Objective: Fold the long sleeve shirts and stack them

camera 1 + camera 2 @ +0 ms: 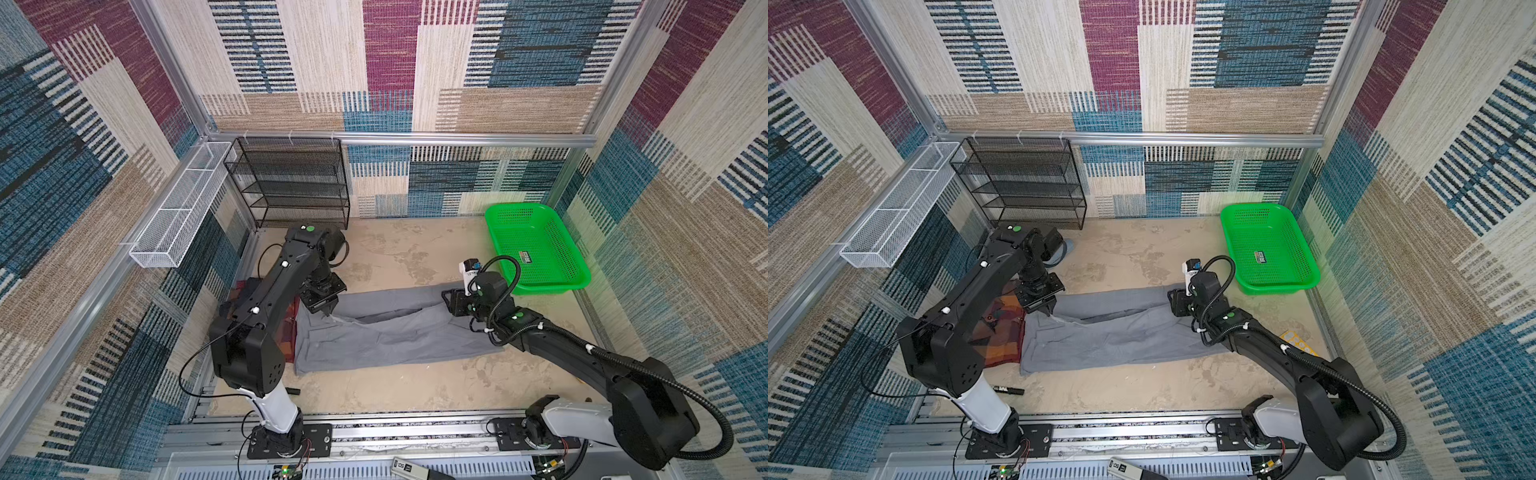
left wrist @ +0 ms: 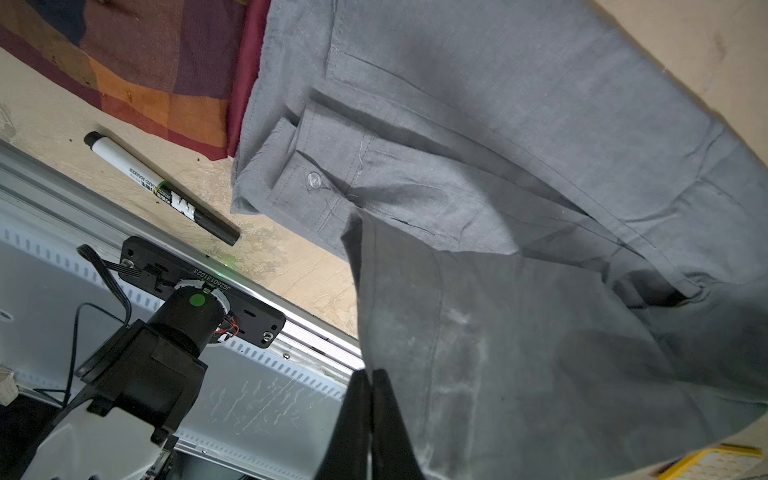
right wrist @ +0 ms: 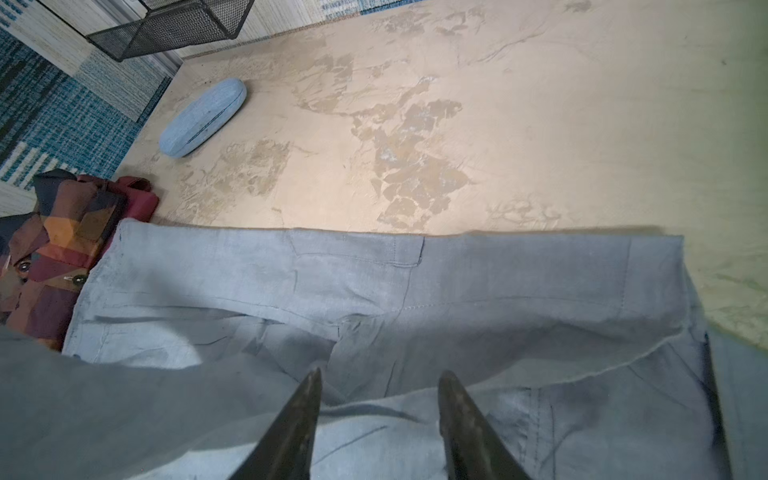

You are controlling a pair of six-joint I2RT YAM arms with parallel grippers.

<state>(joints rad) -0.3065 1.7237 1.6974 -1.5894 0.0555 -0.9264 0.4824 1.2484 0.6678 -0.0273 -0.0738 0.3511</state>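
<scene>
right wrist: grey shirt [image 3: 374, 291] on blotchy beige tabletop [image 3: 540, 124] (carpet-patterned walls [image 3: 62, 112])

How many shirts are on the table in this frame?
2. The grey shirt lies spread across the middle of the table; the plaid shirt lies at its left end, partly hidden by the left arm. Another could lie hidden beneath them.

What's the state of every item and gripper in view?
Plain grey collared cloth shirt: flat, half-folded, one edge lifted.
Patchwork plaid shirt: lying compact beside grey shirt.
Left gripper: shut on grey shirt.
Right gripper: open above grey shirt.
Green plastic mesh basket: upright, empty.
Black wire rack: upright, shelves empty.
Black-and-white marker: lying flat.
Blue-grey oblong case: closed.
</scene>
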